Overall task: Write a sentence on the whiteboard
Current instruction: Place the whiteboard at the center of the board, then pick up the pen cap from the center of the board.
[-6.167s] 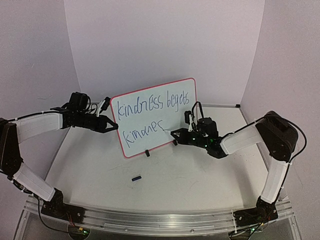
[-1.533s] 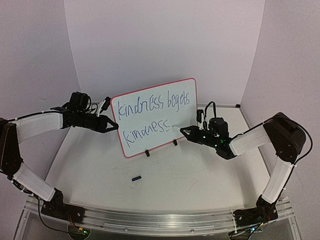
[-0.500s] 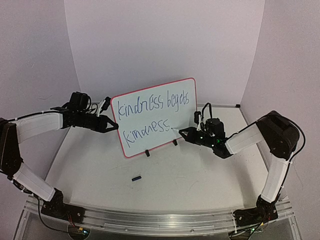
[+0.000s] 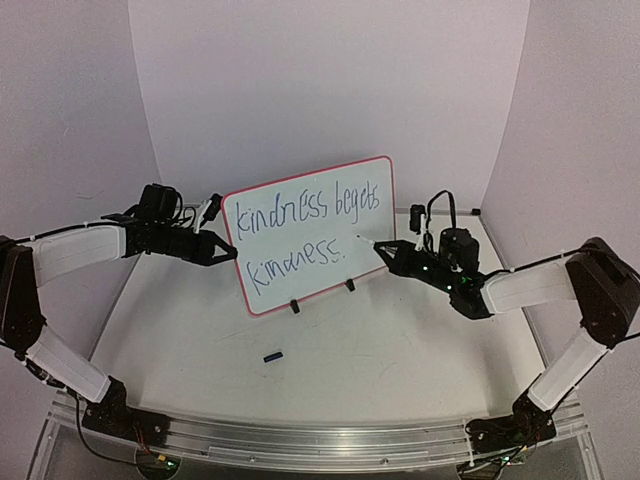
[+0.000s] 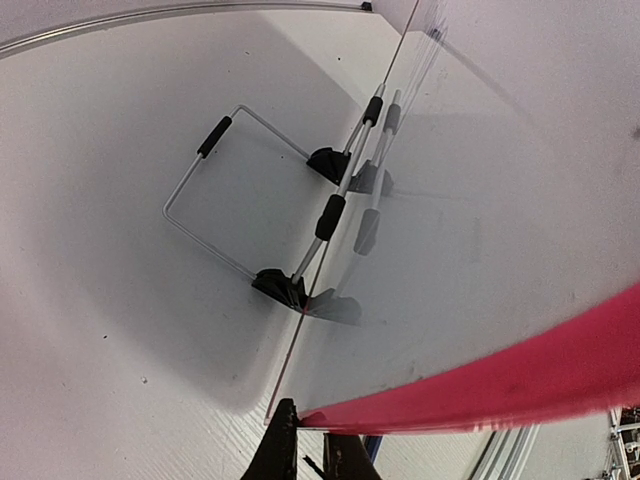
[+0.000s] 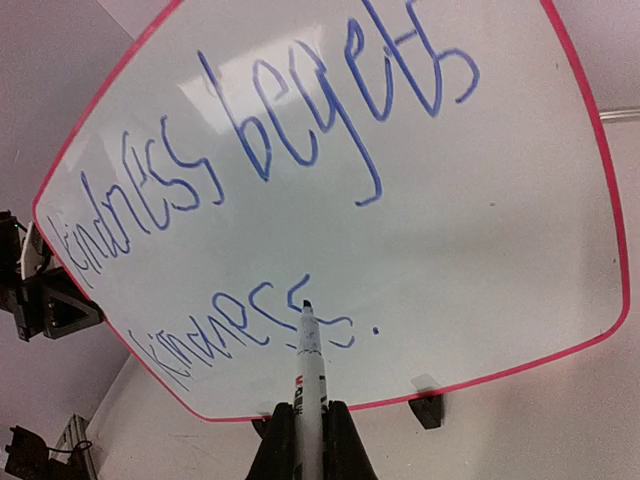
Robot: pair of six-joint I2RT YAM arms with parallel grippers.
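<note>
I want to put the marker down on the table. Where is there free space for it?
The widest bare patch of the table lies in front of the whiteboard, between its feet and the near rail, apart from one small dark piece. It is crowded at the board's edges, where the left gripper and the right gripper with the marker stand.

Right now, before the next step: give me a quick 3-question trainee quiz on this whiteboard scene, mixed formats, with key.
1. True or false: the left gripper is clamped on the left edge of the whiteboard.
2. What does the right gripper hold? A) a marker pen B) an eraser C) nothing
3. Fill in: the sentence runs over ___ lines.

Key: 1 true; 2 A; 3 two.
</note>
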